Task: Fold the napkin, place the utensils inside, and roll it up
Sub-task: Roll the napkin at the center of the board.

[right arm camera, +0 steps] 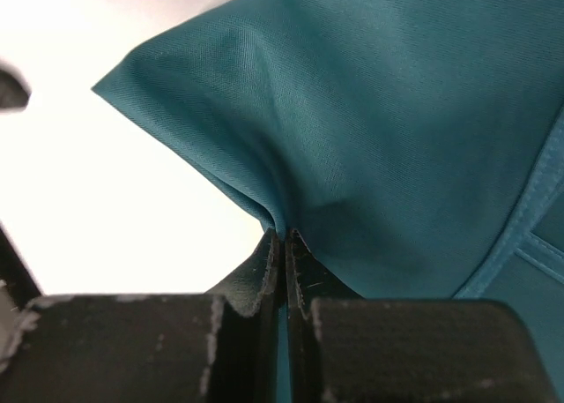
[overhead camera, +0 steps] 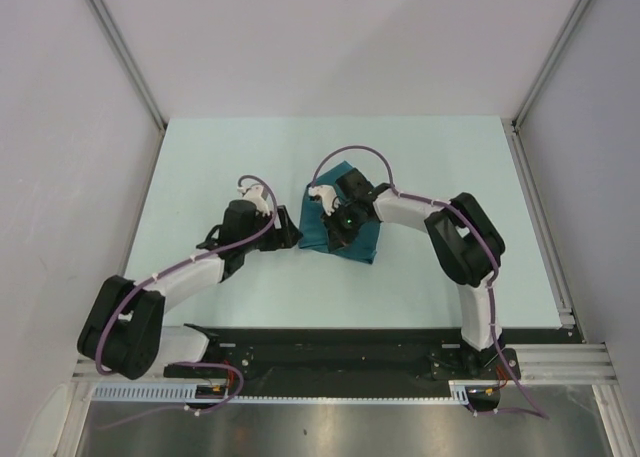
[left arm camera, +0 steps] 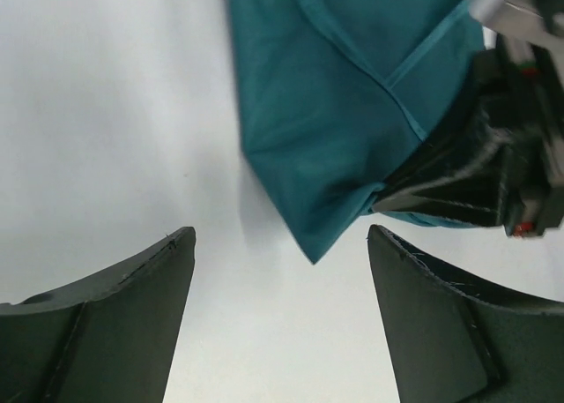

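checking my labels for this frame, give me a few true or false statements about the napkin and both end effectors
1. The right end effector is shut on a fold of the napkin. True.
2. The left end effector is gripping the napkin. False: its jaws stand wide open and hold nothing, with the napkin's corner just ahead of them.
3. The napkin is spread flat in a single layer. False: it is folded over, with layers overlapping.
4. The napkin sits near the middle of the table. True.
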